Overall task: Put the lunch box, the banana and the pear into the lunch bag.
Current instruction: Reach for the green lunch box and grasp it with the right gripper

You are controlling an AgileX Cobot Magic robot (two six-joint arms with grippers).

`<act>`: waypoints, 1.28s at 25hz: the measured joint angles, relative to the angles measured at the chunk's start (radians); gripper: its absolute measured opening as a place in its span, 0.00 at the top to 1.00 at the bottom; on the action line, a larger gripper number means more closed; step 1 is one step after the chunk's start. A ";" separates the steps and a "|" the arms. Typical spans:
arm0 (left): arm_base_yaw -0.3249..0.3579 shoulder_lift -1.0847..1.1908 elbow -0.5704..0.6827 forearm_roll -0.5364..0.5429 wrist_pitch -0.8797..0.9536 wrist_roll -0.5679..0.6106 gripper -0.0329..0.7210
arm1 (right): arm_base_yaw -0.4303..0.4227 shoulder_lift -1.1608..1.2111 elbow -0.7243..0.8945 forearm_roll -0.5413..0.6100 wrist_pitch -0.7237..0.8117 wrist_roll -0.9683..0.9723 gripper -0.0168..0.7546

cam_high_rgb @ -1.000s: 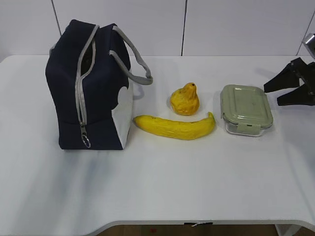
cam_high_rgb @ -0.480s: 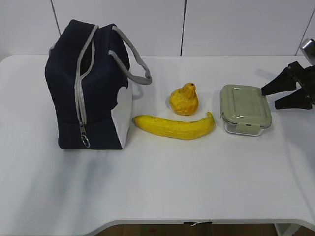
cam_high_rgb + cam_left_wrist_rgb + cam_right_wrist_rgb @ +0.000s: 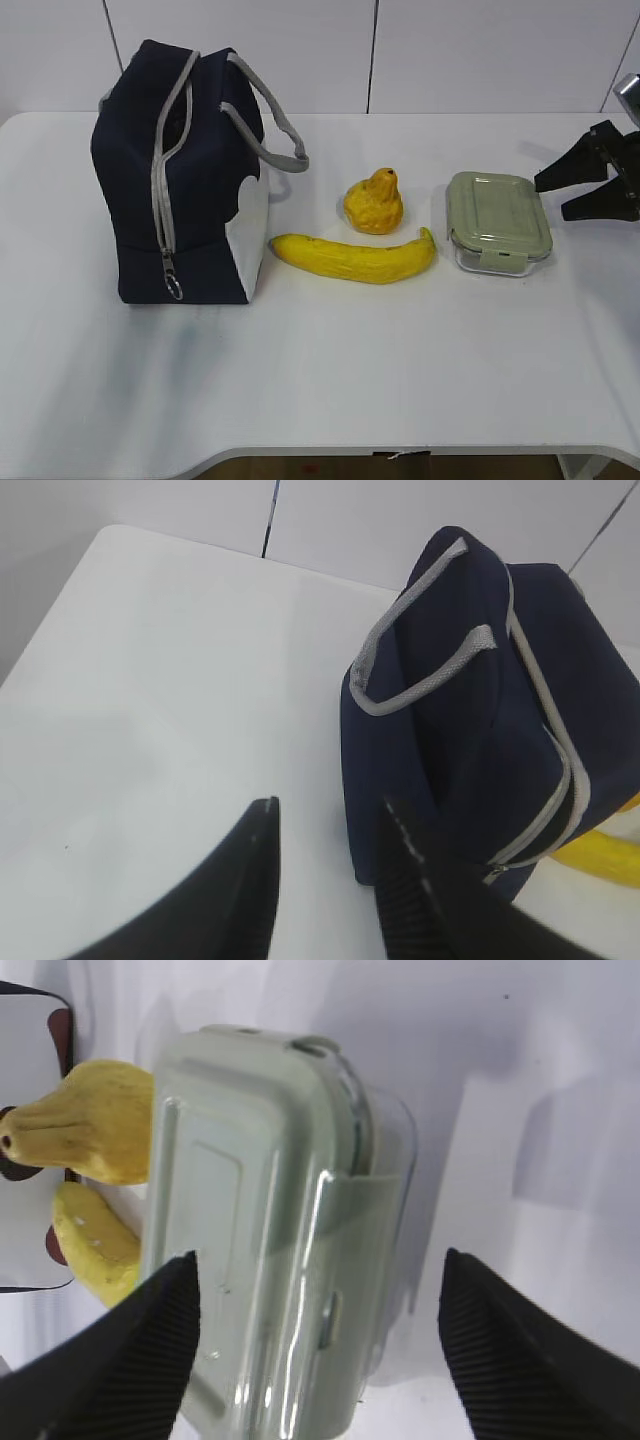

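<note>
Over the last second the right gripper [image 3: 597, 183] has shifted only a little at the right edge of the table [image 3: 330, 360]: it moved slightly left and toward the near side, then came back a bit to the right, and it now hangs just beside the lunch box [image 3: 498, 218] without touching it. Its jaws are spread wide and hold nothing; in the right wrist view the green lid lies between the two fingertips [image 3: 120, 1360], so I judge that the arm is lining up for the first grasp. The lunch box, the banana [image 3: 353, 257] and the pear [image 3: 374, 202] have not moved and all rest on the table, right of the lunch bag [image 3: 180, 180], so nothing is packed yet. The left gripper [image 3: 325, 825] waits near the left side of the bag, with its jaws only partly apart and empty. The bag stands upright with its zipper [image 3: 162, 185] open along the side.
</note>
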 joint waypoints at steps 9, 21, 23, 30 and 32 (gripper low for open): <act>0.000 0.000 0.000 -0.002 -0.004 0.000 0.63 | 0.000 -0.007 0.011 0.013 0.000 -0.028 0.22; 0.000 0.000 0.000 -0.003 -0.015 0.000 0.63 | 0.009 0.014 0.012 0.045 0.000 -0.054 0.22; 0.000 0.000 0.000 -0.003 -0.019 0.000 0.63 | 0.009 0.022 0.012 0.045 0.000 -0.054 0.22; 0.000 0.000 0.000 -0.003 -0.022 0.000 0.63 | 0.009 0.040 0.012 0.049 0.000 -0.059 0.22; 0.000 0.000 0.000 -0.003 -0.022 0.000 0.63 | 0.009 0.047 0.012 0.067 0.000 -0.067 0.22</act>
